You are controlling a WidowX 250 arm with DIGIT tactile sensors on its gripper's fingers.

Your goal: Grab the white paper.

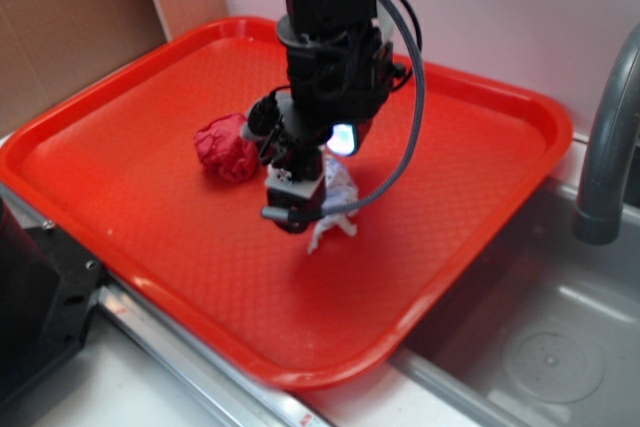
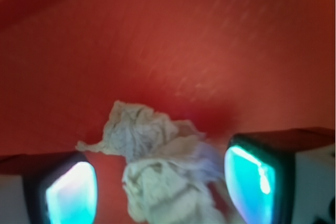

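Note:
The white paper (image 1: 338,205) is a crumpled off-white wad with a thin tail, lying on the red tray (image 1: 130,207) near its middle. My gripper (image 1: 300,209) is lowered straight over it. In the wrist view the white paper (image 2: 157,171) sits between my two fingers, with the left pad (image 2: 71,192) and the right pad (image 2: 251,177) standing on either side of it. Red tray shows between the left pad and the wad, so the gripper (image 2: 160,184) is open around the paper and not squeezing it.
A red crumpled paper ball (image 1: 228,147) lies on the tray just left of my gripper. A steel sink (image 1: 560,347) with a grey faucet (image 1: 610,147) is at the right. Brown cardboard (image 1: 70,27) stands at the back left, and a black block (image 1: 40,297) sits at the front left.

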